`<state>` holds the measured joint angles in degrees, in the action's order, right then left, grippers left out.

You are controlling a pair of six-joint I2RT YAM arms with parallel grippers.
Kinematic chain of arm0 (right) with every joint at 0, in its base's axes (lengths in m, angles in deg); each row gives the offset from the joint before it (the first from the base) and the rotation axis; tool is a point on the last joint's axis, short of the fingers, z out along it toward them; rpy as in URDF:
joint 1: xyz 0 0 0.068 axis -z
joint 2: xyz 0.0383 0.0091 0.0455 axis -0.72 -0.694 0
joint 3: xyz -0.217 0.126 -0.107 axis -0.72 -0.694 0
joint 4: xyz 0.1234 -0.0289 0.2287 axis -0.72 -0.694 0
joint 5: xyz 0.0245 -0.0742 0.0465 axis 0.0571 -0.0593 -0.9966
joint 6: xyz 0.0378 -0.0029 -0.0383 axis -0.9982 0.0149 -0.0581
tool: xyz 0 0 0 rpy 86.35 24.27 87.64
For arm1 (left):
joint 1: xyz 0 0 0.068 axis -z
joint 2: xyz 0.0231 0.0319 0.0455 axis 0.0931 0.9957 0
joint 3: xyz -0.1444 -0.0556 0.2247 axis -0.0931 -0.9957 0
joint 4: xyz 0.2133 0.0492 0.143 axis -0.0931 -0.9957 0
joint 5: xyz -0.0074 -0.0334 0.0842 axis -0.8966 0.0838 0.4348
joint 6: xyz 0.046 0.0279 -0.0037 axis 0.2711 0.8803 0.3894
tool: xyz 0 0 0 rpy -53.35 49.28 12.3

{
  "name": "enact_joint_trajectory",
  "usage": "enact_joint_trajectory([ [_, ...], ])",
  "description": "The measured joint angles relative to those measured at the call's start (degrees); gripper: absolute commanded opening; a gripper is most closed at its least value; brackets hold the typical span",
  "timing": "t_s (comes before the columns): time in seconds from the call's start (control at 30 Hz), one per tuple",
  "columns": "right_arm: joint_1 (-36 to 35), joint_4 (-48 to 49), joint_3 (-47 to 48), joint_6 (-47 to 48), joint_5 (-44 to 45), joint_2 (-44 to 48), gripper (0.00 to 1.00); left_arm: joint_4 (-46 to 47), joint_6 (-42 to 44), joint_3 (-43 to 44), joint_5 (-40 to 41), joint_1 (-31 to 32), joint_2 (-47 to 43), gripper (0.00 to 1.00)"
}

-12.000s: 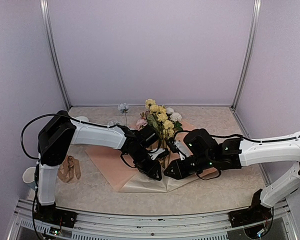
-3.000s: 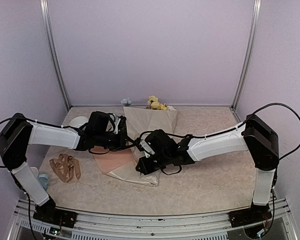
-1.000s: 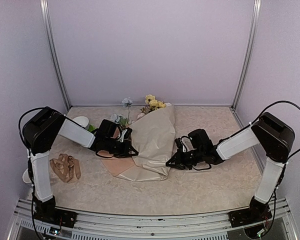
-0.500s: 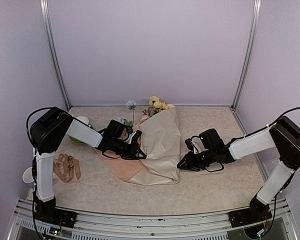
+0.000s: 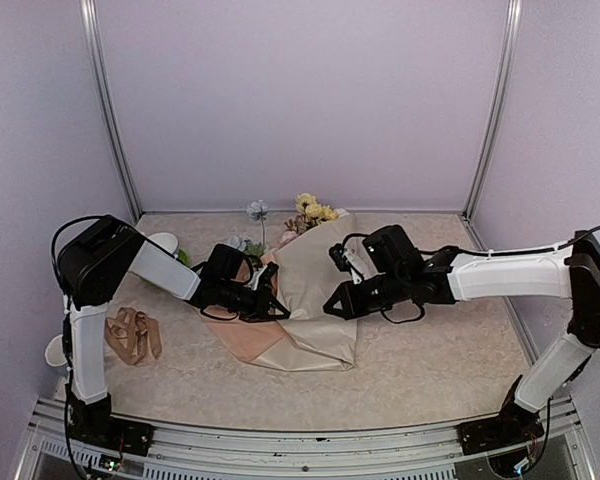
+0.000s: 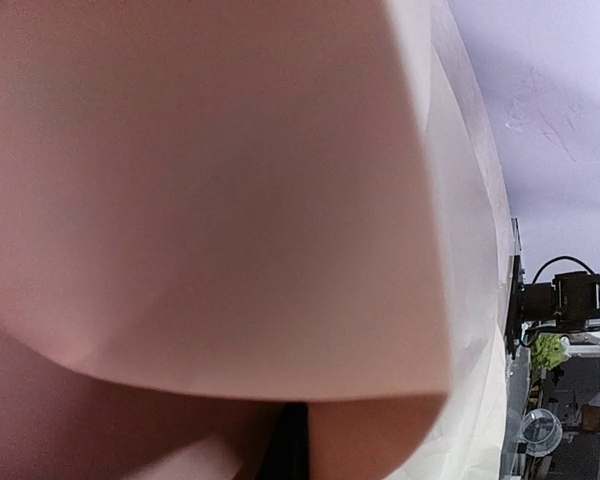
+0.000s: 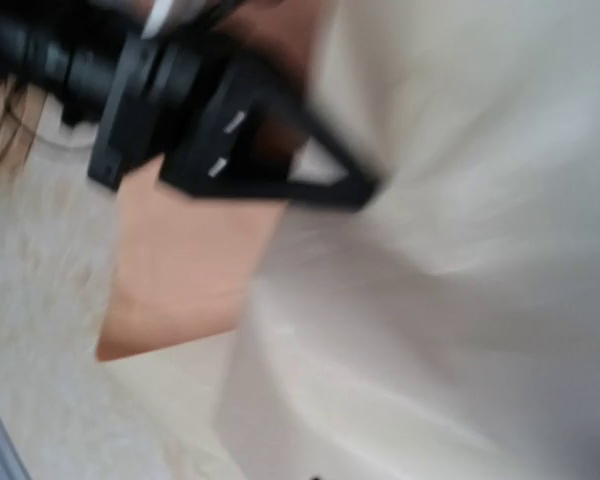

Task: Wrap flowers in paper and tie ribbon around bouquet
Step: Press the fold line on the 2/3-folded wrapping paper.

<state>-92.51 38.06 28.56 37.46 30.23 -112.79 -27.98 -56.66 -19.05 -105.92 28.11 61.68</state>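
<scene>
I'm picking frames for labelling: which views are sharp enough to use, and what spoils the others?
Top view: sharp and evenly lit, no glare. Left wrist: the paper is so close that it fills most of the frame as a pinkish, out-of-focus blur; only the strip at the right edge is crisp. Right wrist: motion blur smears the paper and the left gripper, leaving rough outlines only.

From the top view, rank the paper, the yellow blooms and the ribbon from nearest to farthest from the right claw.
1. paper, right at the right claw, centre.
2. yellow blooms, farther back, behind it.
3. ribbon, far off on the left.
</scene>
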Motion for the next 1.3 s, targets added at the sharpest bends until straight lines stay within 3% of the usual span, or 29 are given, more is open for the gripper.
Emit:
enact_joint_trajectory([
  [0.13, -3.4, 3.5, 2.3, 0.7, -4.7, -10.8, 0.0, 0.3, -0.5, -0.3, 0.1, 0.0, -0.1, 0.0],
  [0.3, -4.4, 5.0, 0.3, 0.6, -7.3, -17.2, 0.0, 0.5, -1.0, -0.4, 0.2, -0.1, -0.2, 0.0],
  [0.53, -7.5, 9.9, -5.0, -0.5, -8.8, -16.2, 0.0, 0.8, -1.4, -0.7, 0.3, -0.1, -0.3, 0.0],
  [0.7, -8.2, 7.5, -8.9, -1.5, -8.9, -11.6, 0.0, 0.8, -1.4, -0.7, 0.4, -0.2, -0.3, 0.0],
  [0.97, -6.9, 4.7, -6.4, -0.5, -9.4, -2.4, 0.0, 0.8, -1.4, -0.7, 0.4, -0.2, -0.3, 0.0],
  [1.3, -2.0, 5.0, -10.8, -1.3, -6.3, -7.8, 0.0, 0.8, -1.5, -0.7, 0.4, -0.2, -0.3, 0.0],
])
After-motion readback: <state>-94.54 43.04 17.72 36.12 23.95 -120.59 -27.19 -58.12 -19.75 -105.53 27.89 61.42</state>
